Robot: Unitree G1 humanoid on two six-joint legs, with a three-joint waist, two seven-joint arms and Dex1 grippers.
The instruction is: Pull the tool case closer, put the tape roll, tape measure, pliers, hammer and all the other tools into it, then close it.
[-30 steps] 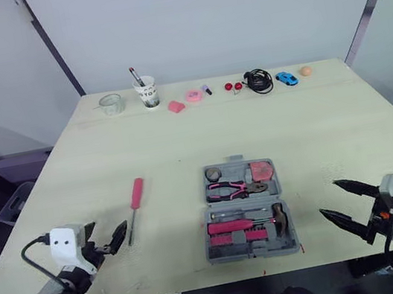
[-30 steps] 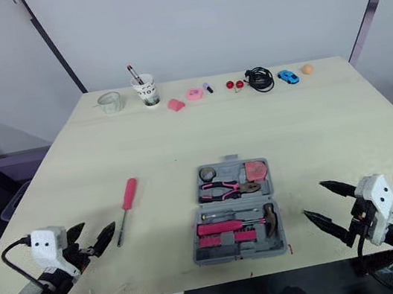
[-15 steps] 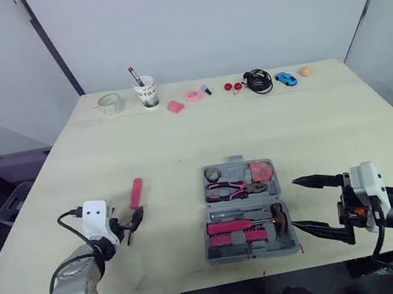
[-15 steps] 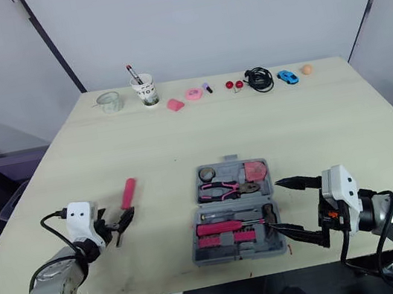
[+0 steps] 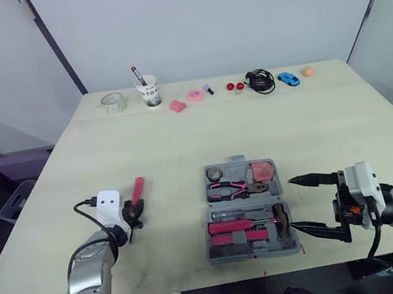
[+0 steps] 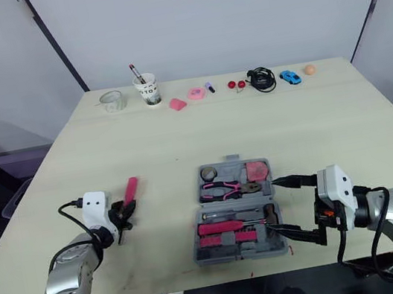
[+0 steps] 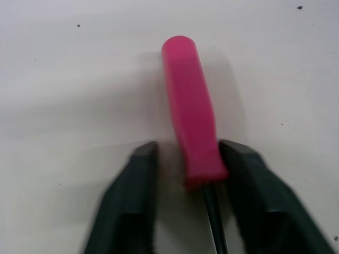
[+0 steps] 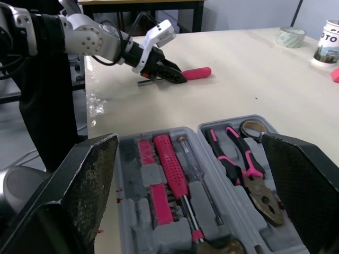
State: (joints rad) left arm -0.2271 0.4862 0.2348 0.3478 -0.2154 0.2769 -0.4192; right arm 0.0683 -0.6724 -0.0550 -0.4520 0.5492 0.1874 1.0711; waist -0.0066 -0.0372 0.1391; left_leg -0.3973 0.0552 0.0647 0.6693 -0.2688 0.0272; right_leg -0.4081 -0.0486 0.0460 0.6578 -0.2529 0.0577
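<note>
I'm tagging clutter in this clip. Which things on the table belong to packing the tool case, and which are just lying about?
Job: tool case, screwdriver, pliers, hammer, tape measure.
Lying about: cup, black cable, blue toy car, orange ball.

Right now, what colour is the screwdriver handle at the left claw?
Pink handle, clearest in the left wrist view.

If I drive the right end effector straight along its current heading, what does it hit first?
Unclear: whether it would meet the open tool case or pass over it can't be told from these views. The right end effector, open, points over the case with its fingers spread wide before it, above the case's wall; how far above is unclear.
</note>
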